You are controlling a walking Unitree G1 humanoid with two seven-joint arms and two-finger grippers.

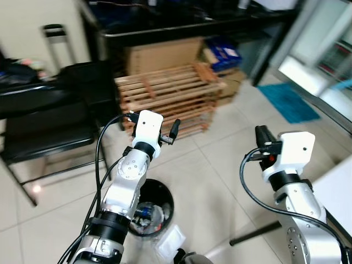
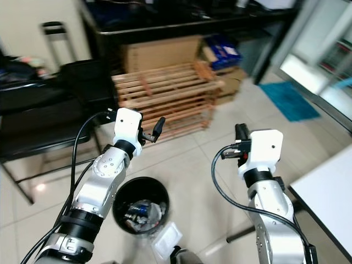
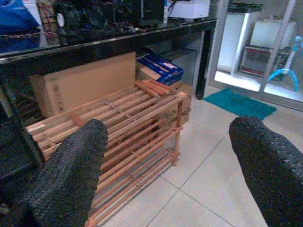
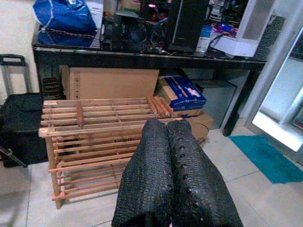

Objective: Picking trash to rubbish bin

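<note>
Bin: rubbish bin [image 2: 140,208] sits below my left gripper [image 3: 165,156], fingers wide
Right gripper [image 4: 173,175]: pressed together, empty
Trash: contents blurry

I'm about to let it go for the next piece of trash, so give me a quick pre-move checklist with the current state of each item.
1. Left hand open and holding nothing: ok.
2. Right hand open for a grasp: not ok, fingers pressed together.
3. Right hand carrying something: no; nothing shows between the fingers.
4. Rubbish bin located: ok, black, on the floor below the left arm, trash already inside.
5. Next trash spotted: not ok, none seen outside the bin.
6. Obstacles: wooden rack ahead, apart from both hands: ok.
</note>
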